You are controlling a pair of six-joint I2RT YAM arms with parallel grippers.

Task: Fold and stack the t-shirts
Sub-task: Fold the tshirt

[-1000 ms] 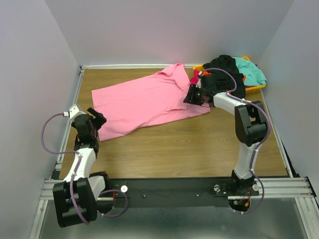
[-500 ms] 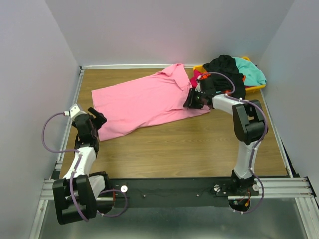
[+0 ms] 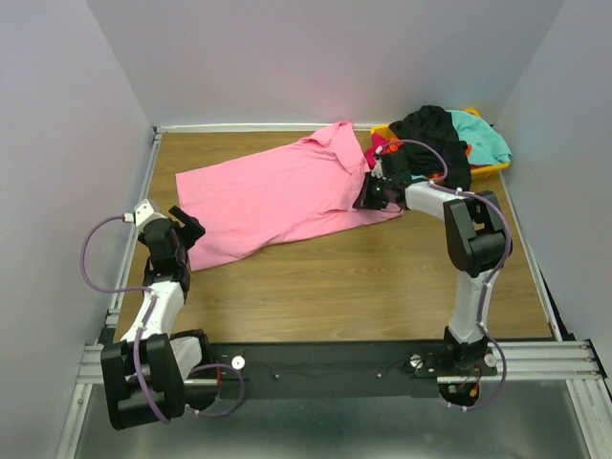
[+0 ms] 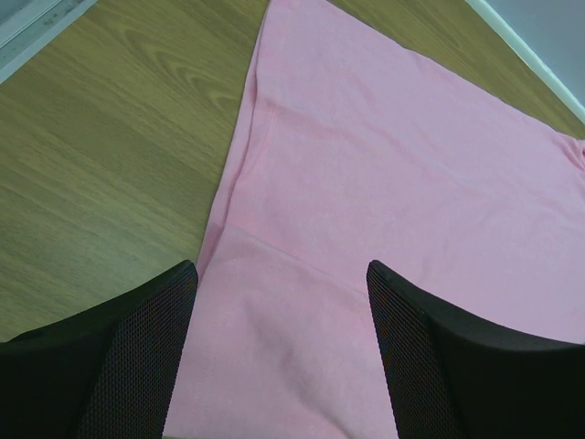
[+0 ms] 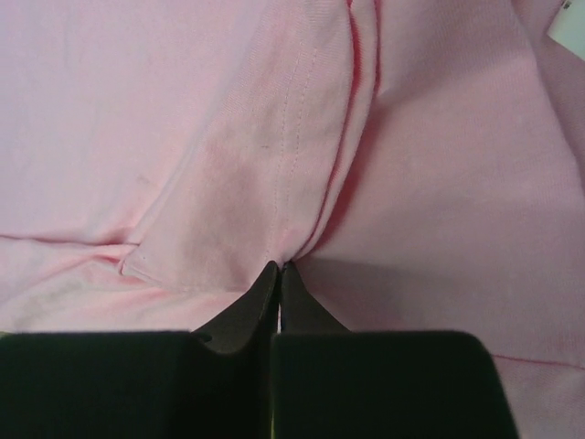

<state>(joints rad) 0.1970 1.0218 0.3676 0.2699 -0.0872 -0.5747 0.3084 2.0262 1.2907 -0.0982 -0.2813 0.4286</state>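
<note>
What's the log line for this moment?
right hand: shut on pink t-shirt, pinching a seamed fold | left hand: open, over its hem | other t-shirts: heaped on yellow bin | stack: none yet

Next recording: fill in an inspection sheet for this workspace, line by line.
Surface: brown wooden tabletop.
Job's things: large bright pink cloth t-shirt spread out, lightly creased; black cloth shirt and teal cloth shirt heaped on the yellow plastic bin, far right corner.
Clutter: nothing seen.
End effectors: left end effector open, holding nothing, by the pink shirt's near-left corner; right end effector shut, pinching a fold of the pink shirt.
Cables: purple cable loop on left arm, another on right.
Surroundings: pale walls; black metal base rail at near edge.
</note>
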